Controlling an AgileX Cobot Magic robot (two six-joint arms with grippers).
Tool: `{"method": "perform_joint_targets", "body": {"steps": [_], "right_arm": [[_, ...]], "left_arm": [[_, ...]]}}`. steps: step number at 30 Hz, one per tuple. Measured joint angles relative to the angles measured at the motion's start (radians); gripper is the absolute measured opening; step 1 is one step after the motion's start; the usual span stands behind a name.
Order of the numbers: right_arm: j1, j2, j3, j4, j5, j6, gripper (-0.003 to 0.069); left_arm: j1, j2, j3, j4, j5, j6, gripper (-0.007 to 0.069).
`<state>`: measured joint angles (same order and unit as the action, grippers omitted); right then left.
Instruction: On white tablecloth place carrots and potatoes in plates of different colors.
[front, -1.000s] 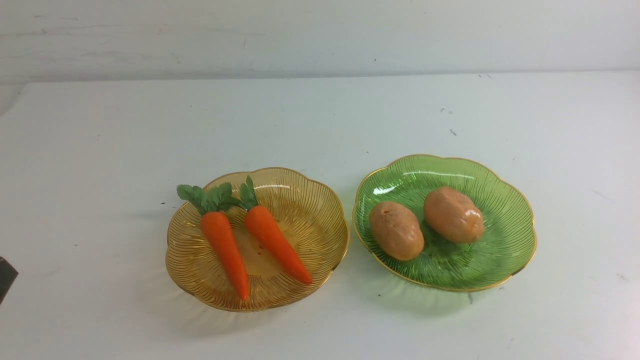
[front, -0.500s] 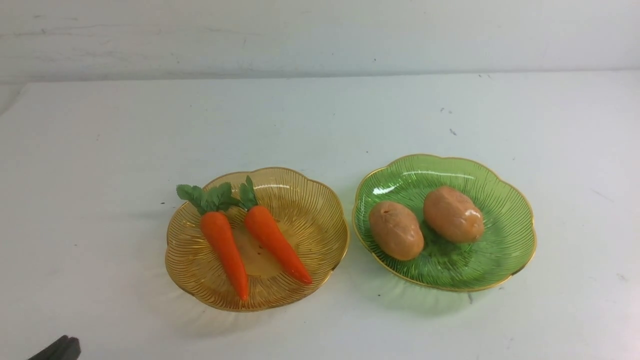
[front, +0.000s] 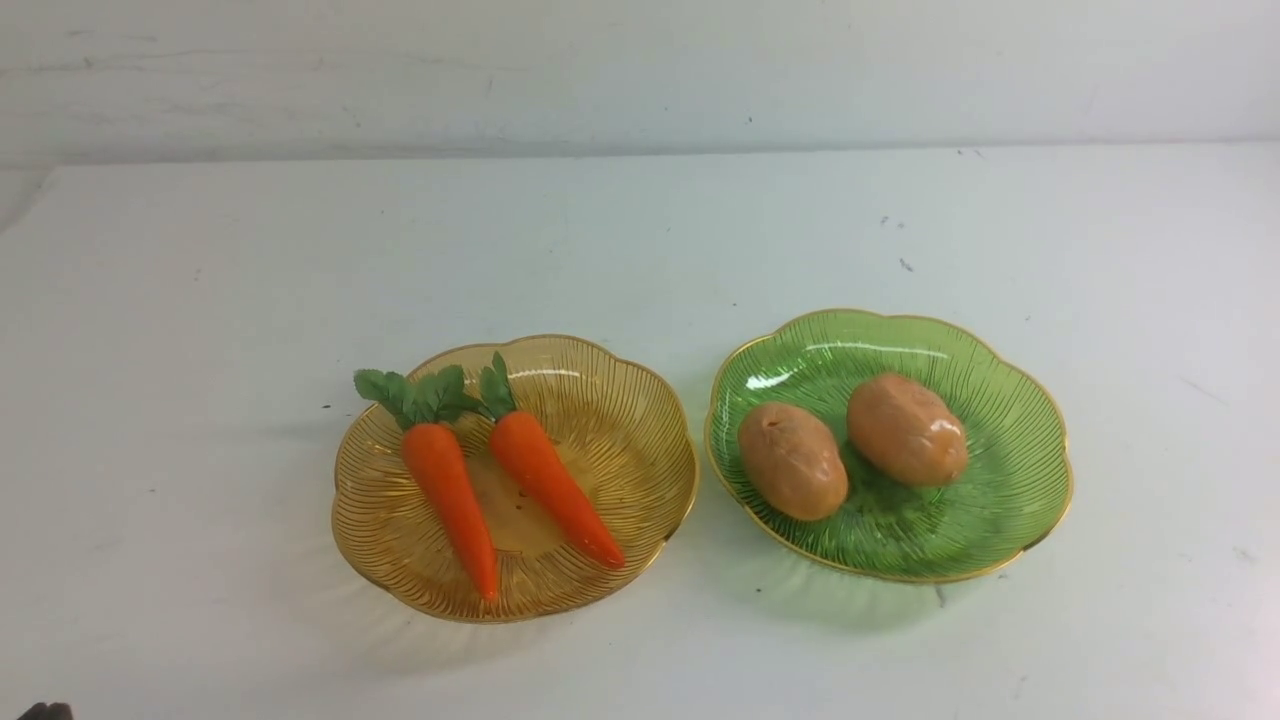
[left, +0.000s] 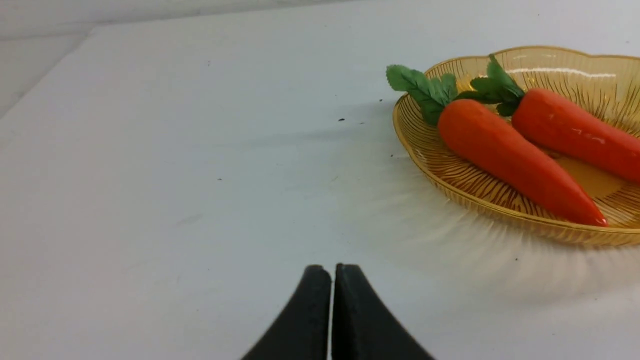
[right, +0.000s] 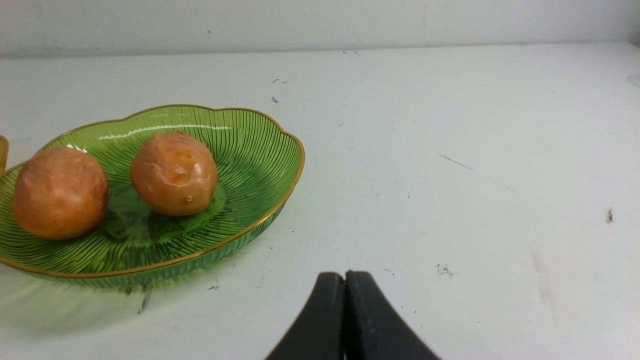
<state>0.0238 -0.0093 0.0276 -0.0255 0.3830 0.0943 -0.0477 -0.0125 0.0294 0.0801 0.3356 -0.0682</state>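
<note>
On the white tablecloth (front: 640, 230) I see two carrots (front: 450, 497) (front: 553, 487) lying side by side in the amber plate (front: 640, 440), leaf tops pointing away from me, and two potatoes (front: 793, 461) (front: 907, 429) resting in the green plate (front: 1010, 440) just beside it. Both my left gripper (left: 332, 272) and right gripper (right: 345, 280) (each seen from its own wrist camera) hang over bare cloth with jaws pressed together, holding nothing.

White tablecloth (front: 200, 300) — two plates (front: 640, 420).
</note>
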Motion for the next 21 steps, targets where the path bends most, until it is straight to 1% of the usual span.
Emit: {"method": "perform_joint_targets", "body": {"steps": [2, 5, 9, 15, 21], "right_arm": [[0.0, 0.0, 0.0, 0.0, 0.0, 0.0, -0.0015], [0.0, 0.0, 0.0, 0.0, 0.0, 0.0, -0.0015], [0.0, 0.0, 0.0, 0.0, 0.0, 0.021, -0.0015], [0.0, 0.0, 0.0, 0.0, 0.0, 0.023, -0.0015], [0.0, 0.0, 0.0, 0.0, 0.0, 0.023, -0.0015]], "left_arm": [[-0.012, 0.0, 0.0, 0.017, 0.009, -0.03, -0.0003], [-0.013, 0.0, 0.0, 0.022, 0.034, -0.045, -0.0003], [-0.011, 0.0, 0.0, 0.025, 0.043, -0.046, -0.0003], [0.026, 0.0, 0.0, 0.024, 0.043, -0.046, -0.0003], [0.027, 0.0, 0.0, 0.023, 0.043, -0.046, -0.0003]]}}
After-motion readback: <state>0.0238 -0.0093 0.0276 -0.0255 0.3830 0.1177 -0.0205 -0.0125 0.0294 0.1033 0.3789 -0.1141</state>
